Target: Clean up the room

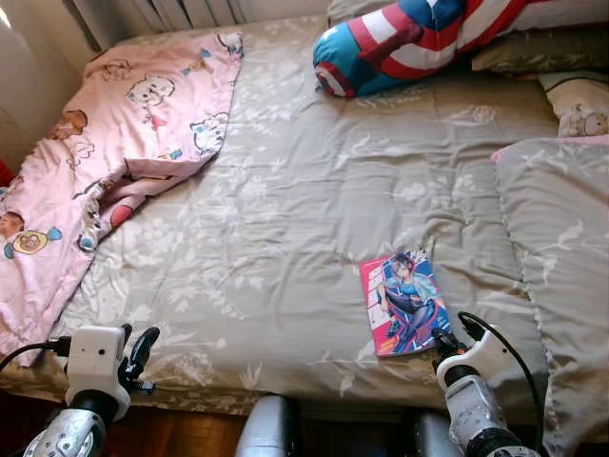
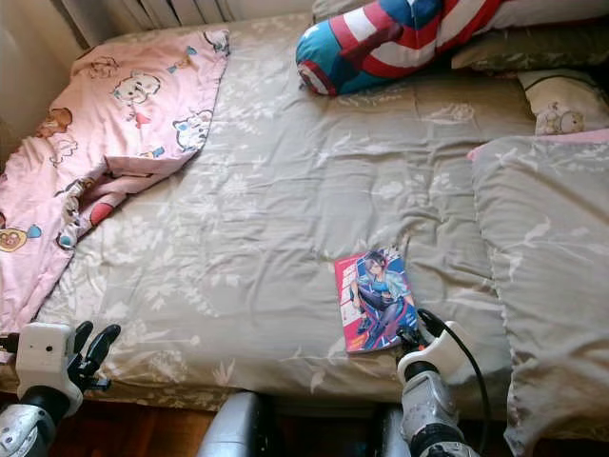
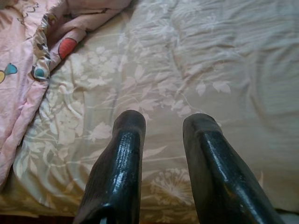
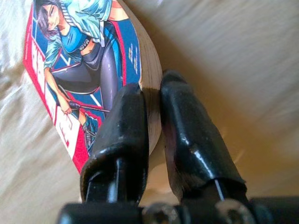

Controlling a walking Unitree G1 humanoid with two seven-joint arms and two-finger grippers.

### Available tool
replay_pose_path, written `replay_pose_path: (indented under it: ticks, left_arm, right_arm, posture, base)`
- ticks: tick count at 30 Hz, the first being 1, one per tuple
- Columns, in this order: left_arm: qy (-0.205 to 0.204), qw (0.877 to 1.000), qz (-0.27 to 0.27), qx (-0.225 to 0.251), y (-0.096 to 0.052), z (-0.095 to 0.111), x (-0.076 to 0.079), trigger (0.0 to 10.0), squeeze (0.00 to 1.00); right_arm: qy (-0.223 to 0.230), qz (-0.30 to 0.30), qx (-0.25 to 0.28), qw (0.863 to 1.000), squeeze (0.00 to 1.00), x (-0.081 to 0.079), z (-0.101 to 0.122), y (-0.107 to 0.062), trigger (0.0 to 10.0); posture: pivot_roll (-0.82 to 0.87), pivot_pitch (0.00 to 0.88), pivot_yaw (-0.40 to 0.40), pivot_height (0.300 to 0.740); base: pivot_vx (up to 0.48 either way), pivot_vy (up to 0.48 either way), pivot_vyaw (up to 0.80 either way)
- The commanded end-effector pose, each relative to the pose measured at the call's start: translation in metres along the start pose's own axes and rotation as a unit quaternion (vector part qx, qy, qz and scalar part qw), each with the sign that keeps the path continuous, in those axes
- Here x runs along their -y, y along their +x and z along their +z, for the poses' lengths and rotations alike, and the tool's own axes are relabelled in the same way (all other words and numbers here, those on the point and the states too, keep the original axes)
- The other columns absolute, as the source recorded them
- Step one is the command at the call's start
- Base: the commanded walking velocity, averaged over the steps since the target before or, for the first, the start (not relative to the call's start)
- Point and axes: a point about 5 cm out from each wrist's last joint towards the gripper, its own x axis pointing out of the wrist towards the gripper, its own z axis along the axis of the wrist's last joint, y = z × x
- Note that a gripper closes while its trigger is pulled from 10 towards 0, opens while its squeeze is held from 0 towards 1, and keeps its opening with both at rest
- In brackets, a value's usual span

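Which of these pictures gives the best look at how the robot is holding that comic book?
The right wrist view: the right tool is closed on the comic book, its two black fingers pinching the corner with the page edges between them. The two eye views show the whole book lying on the bed, with the tool at its near corner but the grip hidden.

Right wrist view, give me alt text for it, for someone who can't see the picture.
The right gripper pinches the near corner of a comic book between its two black fingers, one finger on the cover and the other under the page edge. The cover shows a drawn figure in a teal top, and the book lies on the beige bedspread.
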Motion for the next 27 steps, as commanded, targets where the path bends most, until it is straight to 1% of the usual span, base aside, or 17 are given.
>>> replay_pose_path:
  ticks: [1, 6, 9, 18, 21, 26, 27]
  left_arm:
    - [0.009, 1.000, 0.012, -0.014, -0.007, 0.000, -0.010, 10.0, 0.00]
    - [0.014, 1.000, 0.010, -0.017, -0.009, 0.000, -0.011, 10.0, 0.00]
    - [0.015, 1.000, 0.010, -0.019, -0.009, 0.000, -0.012, 10.0, 0.00]
    - [0.019, 1.000, 0.007, -0.024, -0.009, 0.001, -0.011, 10.0, 0.00]
    - [0.018, 0.999, 0.006, -0.026, -0.010, 0.000, -0.011, 10.0, 0.00]
    - [0.018, 0.999, 0.008, -0.027, -0.011, 0.000, -0.011, 10.0, 0.00]
    - [0.018, 0.999, 0.008, -0.027, -0.011, 0.001, -0.011, 10.0, 0.00]
  right_arm:
    - [0.014, -0.024, 0.011, 1.000, 0.00, 0.010, -0.002, -0.004, 10.0]
    - [0.024, -0.035, 0.023, 0.999, 0.00, 0.013, 0.002, -0.004, 10.0]
    - [0.025, -0.034, 0.021, 0.999, 0.00, 0.013, 0.002, -0.004, 10.0]
    - [0.010, -0.032, 0.003, 0.999, 0.00, 0.011, -0.007, -0.005, 10.0]
    - [0.011, -0.043, -0.008, 0.999, 0.00, 0.014, -0.013, -0.008, 10.0]
    - [0.010, -0.049, -0.015, 0.999, 0.00, 0.016, -0.016, -0.009, 10.0]
    - [0.009, -0.050, -0.015, 0.999, 0.13, 0.017, -0.016, -0.009, 10.0]
  posture:
    - [0.29, 0.271, 0.147, 0.646]
    - [0.29, 0.270, 0.153, 0.646]
    - [0.29, 0.268, 0.155, 0.646]
    - [0.29, 0.269, 0.157, 0.646]
    - [0.29, 0.272, 0.158, 0.646]
    - [0.30, 0.278, 0.158, 0.646]
    - [0.30, 0.278, 0.158, 0.646]
  base:
    - [0.000, 0.000, 0.00]
    - [0.000, 0.000, 0.00]
    - [0.000, 0.000, 0.00]
    - [0.000, 0.000, 0.00]
    - [0.000, 0.000, 0.00]
    - [0.000, 0.000, 0.00]
    - [0.000, 0.000, 0.00]
